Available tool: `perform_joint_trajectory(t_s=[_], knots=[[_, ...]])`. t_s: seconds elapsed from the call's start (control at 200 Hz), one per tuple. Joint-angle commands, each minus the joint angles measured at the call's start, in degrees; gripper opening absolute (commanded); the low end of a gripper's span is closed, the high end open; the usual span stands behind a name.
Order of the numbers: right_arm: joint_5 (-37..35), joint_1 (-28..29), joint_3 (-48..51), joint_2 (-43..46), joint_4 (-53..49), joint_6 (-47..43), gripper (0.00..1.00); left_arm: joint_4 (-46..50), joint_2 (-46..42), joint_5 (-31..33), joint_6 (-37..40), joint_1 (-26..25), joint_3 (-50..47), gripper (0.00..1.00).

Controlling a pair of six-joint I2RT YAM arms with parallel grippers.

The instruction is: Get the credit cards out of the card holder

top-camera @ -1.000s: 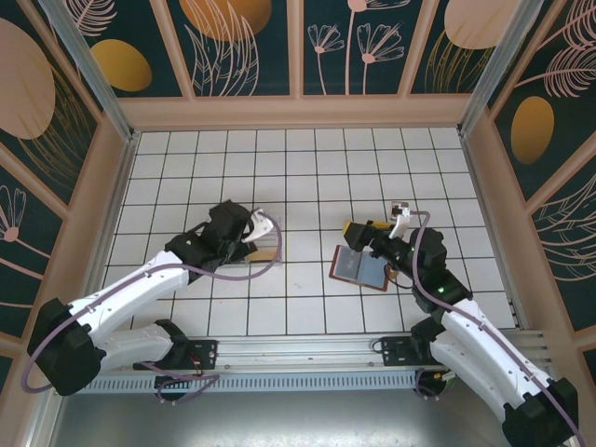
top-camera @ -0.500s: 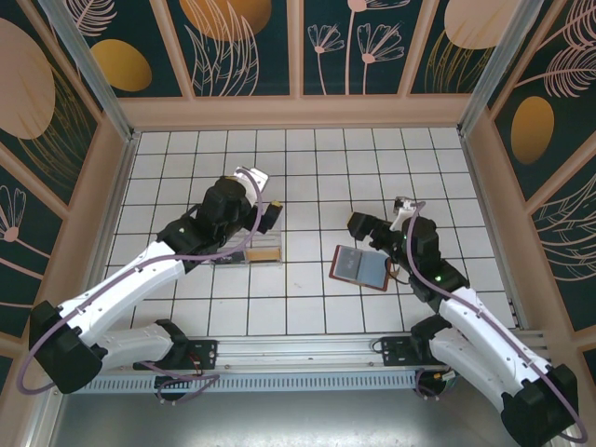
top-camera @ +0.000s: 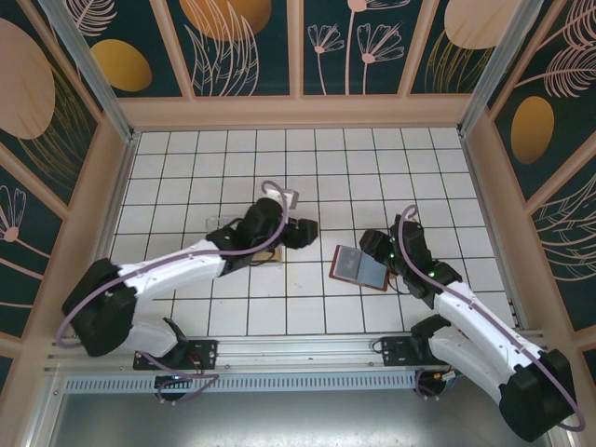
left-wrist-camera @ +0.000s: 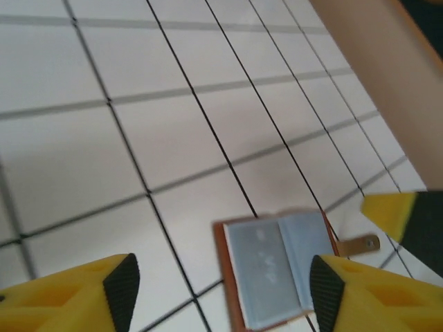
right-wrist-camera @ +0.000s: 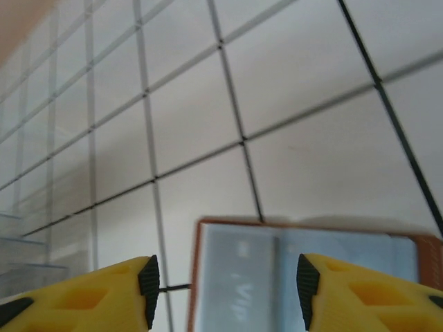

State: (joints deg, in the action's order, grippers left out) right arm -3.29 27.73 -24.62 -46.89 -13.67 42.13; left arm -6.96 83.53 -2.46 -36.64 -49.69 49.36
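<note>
Right now the card holder point(top-camera: 359, 268) lies open a bit right of the middle of the worktop point(top-camera: 186, 168); the left gripper point(top-camera: 307, 231) and right gripper point(top-camera: 372, 247) are both open and empty, near it; they might bump, or push it sliding away.

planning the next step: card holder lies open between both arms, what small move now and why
Probably ease the right gripper down onto the card holder to pin it: the holder lies open on the tiles, and the left gripper, open and empty, faces it.
</note>
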Motion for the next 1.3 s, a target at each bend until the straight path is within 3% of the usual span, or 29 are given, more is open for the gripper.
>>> perform_joint_trajectory(t_s=[0.0, 0.205, 0.445, 1.296], knots=[[-3.1, -0.5, 2.6, -0.3, -4.4, 5.6, 0.56, -4.6, 6.0, -4.7, -6.7, -2.6, 3.1, 0.60], [-2.6, -1.2, 7.0, -0.2, -4.5, 10.9, 0.62, -3.0, 16.6, -8.2, -9.4, -5.3, 6.0, 0.61], [0.5, -2.0, 9.2, -0.8, -1.2, 10.5, 0.62, -1.4, 22.2, -11.2, -8.9, -6.6, 10.7, 0.59], [2.1, -3.2, 10.4, -2.1, 0.7, 9.1, 0.67, -0.1, 29.7, -16.2, -9.3, -7.3, 14.1, 0.56]])
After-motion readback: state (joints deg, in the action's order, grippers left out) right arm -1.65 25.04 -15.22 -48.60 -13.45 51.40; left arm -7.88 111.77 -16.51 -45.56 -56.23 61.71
